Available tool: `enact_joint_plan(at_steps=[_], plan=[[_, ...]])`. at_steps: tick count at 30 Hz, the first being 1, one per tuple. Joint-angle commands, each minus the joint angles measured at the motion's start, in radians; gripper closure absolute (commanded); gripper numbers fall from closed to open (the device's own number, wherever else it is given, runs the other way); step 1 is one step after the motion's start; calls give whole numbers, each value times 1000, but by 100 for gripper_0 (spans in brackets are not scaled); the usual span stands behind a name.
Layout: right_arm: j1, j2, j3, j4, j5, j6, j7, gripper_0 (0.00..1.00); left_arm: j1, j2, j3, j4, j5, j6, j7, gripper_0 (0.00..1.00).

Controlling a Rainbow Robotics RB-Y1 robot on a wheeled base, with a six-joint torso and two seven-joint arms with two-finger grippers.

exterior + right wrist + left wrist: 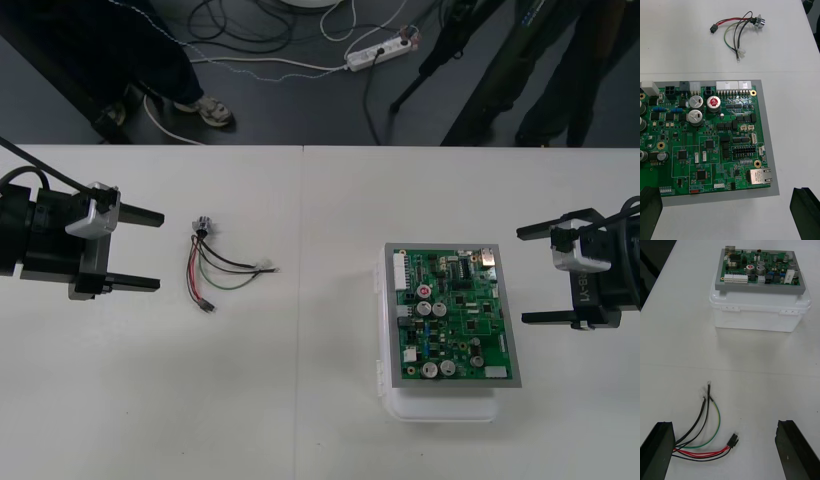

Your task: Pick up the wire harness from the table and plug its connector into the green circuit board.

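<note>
The wire harness lies loose on the table left of centre, with red, black and green wires. Its round metal socket is at the far end and its small black plug at the near end. The green circuit board sits on a white base right of centre. My left gripper is open at the left side, just left of the harness. In the left wrist view the plug lies between my fingers. My right gripper is open, just right of the board; the harness lies beyond it.
The table's far edge runs along the top, with dark floor, cables and a power strip beyond. Bare table lies between the harness and the board and along the near side.
</note>
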Motion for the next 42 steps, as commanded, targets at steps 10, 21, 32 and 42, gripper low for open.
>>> enact_joint_plan(at_steps=[10, 21, 32, 42], plan=[[11, 6, 11, -1, 5, 1, 23, 0, 19, -12, 30, -29, -5, -32, -52, 21], [11, 6, 11, -1, 5, 1, 23, 0, 73, -55, 22, 13, 3, -32, -55, 21], [31, 27, 29, 17, 8, 1, 23, 0, 41, -7, 26, 13, -2, -32, -83, 21], [28, 26, 35, 25, 8, 1, 25, 0, 15, 37, 26, 13, -2, -32, -107, 21]])
